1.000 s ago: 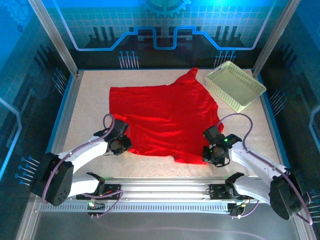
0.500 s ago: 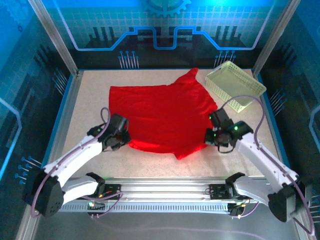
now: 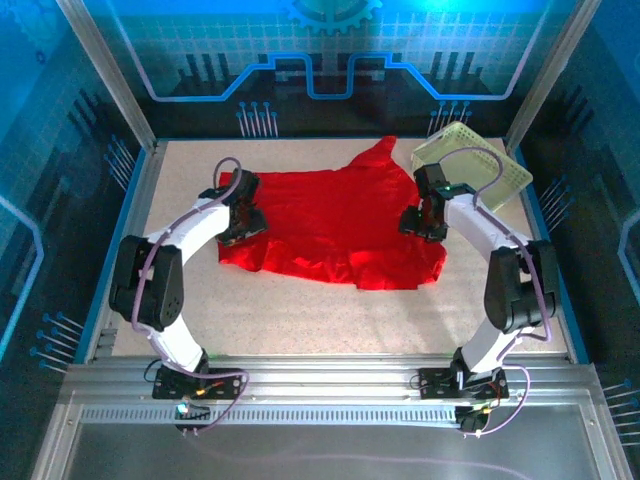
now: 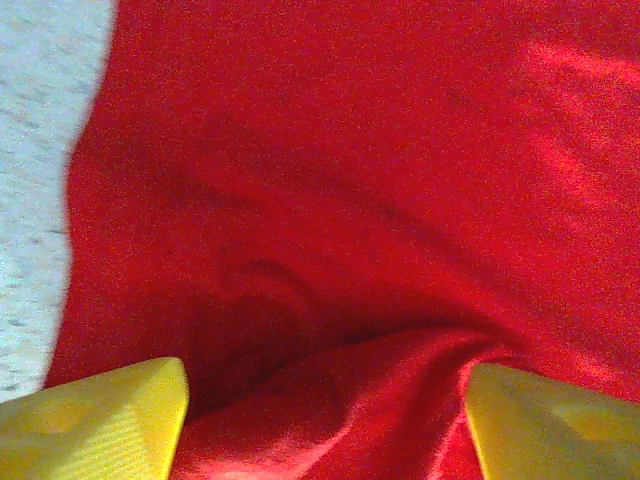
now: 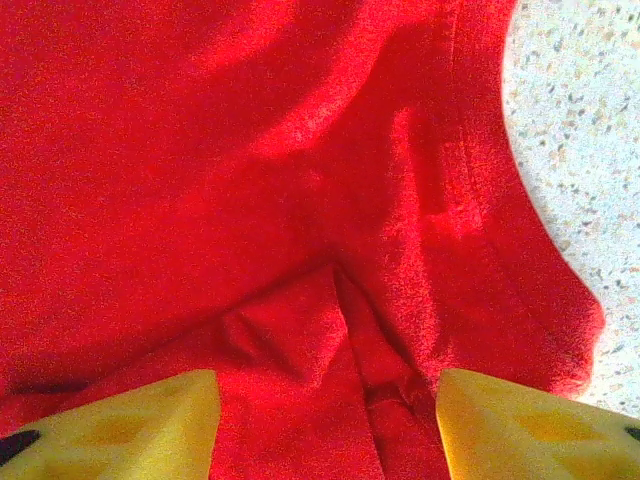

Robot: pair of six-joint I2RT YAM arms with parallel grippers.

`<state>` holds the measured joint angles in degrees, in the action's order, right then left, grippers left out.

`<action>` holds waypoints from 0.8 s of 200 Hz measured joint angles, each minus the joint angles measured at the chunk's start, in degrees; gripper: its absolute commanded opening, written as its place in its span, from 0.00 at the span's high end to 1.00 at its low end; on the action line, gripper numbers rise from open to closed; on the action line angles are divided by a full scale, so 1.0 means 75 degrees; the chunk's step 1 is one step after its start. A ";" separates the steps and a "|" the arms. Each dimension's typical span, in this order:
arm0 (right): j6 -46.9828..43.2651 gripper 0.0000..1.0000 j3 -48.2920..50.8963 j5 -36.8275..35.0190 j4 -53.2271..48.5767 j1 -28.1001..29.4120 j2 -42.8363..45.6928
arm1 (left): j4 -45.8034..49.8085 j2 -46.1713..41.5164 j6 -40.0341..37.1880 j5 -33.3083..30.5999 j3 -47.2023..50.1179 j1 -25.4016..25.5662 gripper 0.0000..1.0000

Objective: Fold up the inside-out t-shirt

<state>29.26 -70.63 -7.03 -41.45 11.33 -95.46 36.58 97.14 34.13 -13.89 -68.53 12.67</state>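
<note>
t-shirt (image 3: 340, 230) long axis left-right on bench (image 3: 300, 310) | left pincer (image 3: 243, 226) over its left end, spread, nothing pinched | right pincer (image 3: 421, 222) over right end, spread | equally near

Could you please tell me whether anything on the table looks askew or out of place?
Yes: the red t-shirt lies rumpled rather than square. Its near edge runs crooked, with a flap bulging toward the near right, and one sleeve pokes out at the far edge beside the basket. Nothing looks torn.
</note>
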 measured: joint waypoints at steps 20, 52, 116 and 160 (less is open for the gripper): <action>-0.0085 0.41 0.0321 0.0079 0.0082 0.0015 0.0592 | 0.0003 -0.1011 -0.0029 -0.0172 0.0513 -0.0003 0.24; -0.0009 0.42 0.1582 0.0254 0.0140 0.0213 0.2008 | 0.0009 -0.2530 0.0061 -0.0137 0.1641 0.0105 0.28; 0.0519 0.42 0.3331 0.0402 0.0134 0.1052 0.2830 | -0.0589 -0.2372 0.0877 0.0548 0.2876 0.1460 0.28; 0.0711 0.41 0.3596 0.0396 0.0289 0.1087 0.2891 | -0.1148 -0.1711 0.1209 0.0577 0.2716 0.1682 0.31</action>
<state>34.59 -43.66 -4.05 -39.29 19.49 -73.78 27.97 84.31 43.20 -9.56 -48.16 25.28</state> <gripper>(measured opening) 0.582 0.696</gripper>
